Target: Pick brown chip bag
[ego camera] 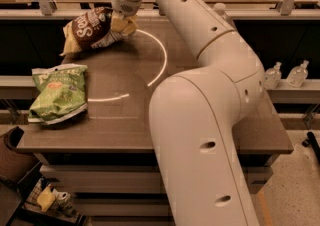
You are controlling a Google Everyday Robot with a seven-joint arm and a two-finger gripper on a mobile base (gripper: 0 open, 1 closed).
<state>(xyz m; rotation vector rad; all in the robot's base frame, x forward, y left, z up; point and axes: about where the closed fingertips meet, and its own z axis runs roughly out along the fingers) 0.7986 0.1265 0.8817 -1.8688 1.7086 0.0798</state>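
The brown chip bag (91, 31), dark brown with white lettering and pale yellow edges, is at the far left of the table, tilted with its right end up. My gripper (122, 23) is at the bag's right end and is shut on it, holding that end above the table top. The white arm reaches from the lower right across the table to it.
A green chip bag (59, 92) lies flat near the table's left front edge. A white circle line (161, 62) is marked on the brown table (260, 135). Two clear bottles (287, 75) stand on a shelf to the right. A counter with railing runs behind the table.
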